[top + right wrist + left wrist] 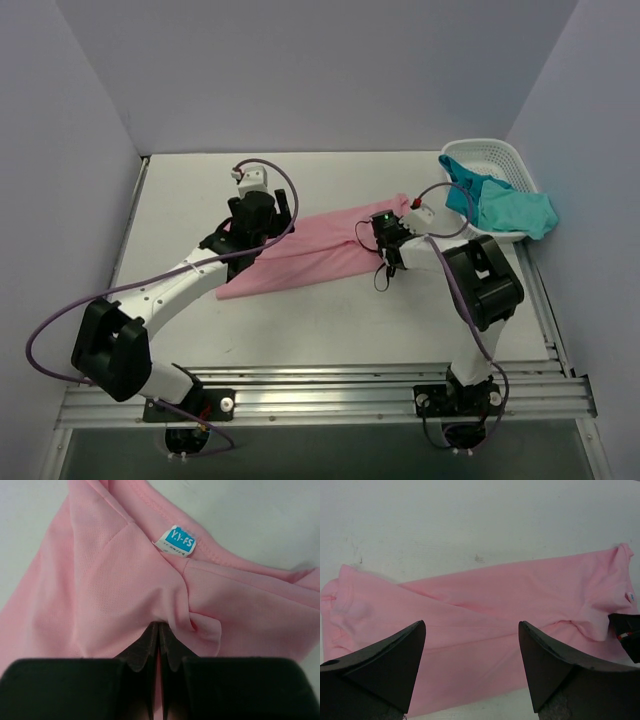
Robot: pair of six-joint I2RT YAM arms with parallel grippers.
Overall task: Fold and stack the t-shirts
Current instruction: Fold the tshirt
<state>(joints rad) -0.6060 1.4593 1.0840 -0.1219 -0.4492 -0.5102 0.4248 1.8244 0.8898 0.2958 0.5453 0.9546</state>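
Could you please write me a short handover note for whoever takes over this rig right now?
Left gripper: open, over the pink t-shirt, holding nothing.
Right gripper: shut on a pinch of the pink t-shirt, near its blue label.
Things: the pink t-shirt lies stretched across the table. The teal t-shirts sit in the white basket, one draping over its rim.
Done: nothing neatly folded or stacked yet.
Left: fold the pink one, then fetch, fold and stack the teal ones.
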